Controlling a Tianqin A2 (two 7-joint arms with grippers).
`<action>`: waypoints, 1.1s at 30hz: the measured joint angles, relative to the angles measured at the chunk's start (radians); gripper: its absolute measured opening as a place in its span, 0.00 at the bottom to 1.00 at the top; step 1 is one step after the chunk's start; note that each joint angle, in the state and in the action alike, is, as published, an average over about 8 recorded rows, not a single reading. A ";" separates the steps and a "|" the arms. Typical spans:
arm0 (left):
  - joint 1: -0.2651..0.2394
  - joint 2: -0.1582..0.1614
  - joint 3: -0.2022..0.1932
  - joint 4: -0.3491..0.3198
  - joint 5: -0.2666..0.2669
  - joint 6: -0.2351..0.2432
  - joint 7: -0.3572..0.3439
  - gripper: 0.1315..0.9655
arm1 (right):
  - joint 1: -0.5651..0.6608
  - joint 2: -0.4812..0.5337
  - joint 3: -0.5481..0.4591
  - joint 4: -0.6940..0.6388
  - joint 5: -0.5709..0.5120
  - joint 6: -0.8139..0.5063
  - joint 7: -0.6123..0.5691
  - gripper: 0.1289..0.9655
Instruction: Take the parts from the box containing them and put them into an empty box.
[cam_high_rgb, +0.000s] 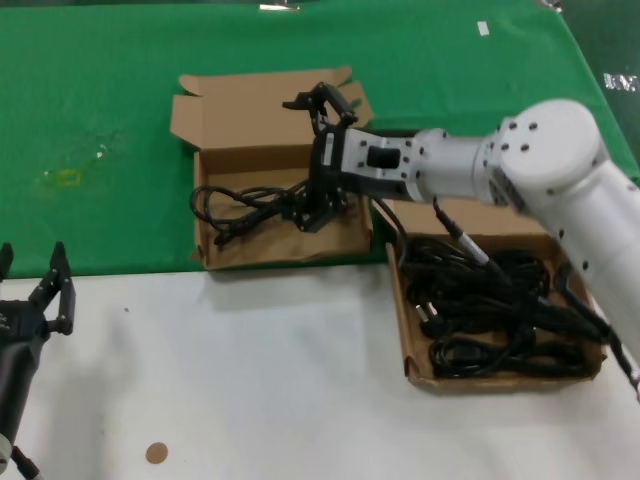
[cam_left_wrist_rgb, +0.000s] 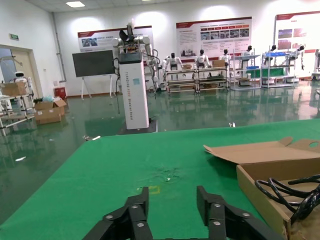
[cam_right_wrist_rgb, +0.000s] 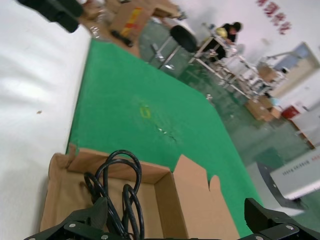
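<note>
Nearby, idling with the left gripper (cam_high_rgb: 35, 290) low at the near left edge of the white table (cam_high_rgb: 250, 380), fingers spread apart and holding nothing.

Just beyond on the right, still drawing from the box containing them (cam_high_rgb: 412, 372): a brown corrugated tray sitting on the white surface, packed with a dense tangle of black power cables (cam_high_rgb: 490, 310) with plugs showing, heaped nearly to the rim.

Farther out and to the left, working over the empty box (cam_high_rgb: 280, 255) with the right gripper (cam_high_rgb: 318, 160), arm reaching across above the full box. Hovering with fingers splayed wide, gripping nothing, so seemingly finishing a drop-off rather than a pick-up. Lying under it, one looped black cable (cam_high_rgb: 240, 205), coiled inside the tray, with loops reaching to its left wall. Looking like thin, floppy cord, likely snagging on a fingertip if lifting carelessly.

Judging the step: closing out one delivery, with most parts still waiting. Calling next for rising straight up clear of the loops, then swinging back toward the full box and closing on one cable amid the tangle.

Beyond, leaning back from the receiving tray, its hinged lid (cam_high_rgb: 260, 105) lying open on the green cloth (cam_high_rgb: 100, 120).
</note>
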 joint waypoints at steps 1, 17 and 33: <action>0.000 0.000 0.000 0.000 0.000 0.000 0.000 0.20 | -0.017 0.001 0.007 0.014 0.006 0.013 0.007 1.00; 0.000 0.000 0.000 0.000 0.000 0.000 0.001 0.60 | -0.288 0.025 0.122 0.232 0.105 0.212 0.119 1.00; 0.000 0.000 0.000 0.000 0.000 0.000 0.000 0.89 | -0.559 0.048 0.237 0.451 0.204 0.412 0.231 1.00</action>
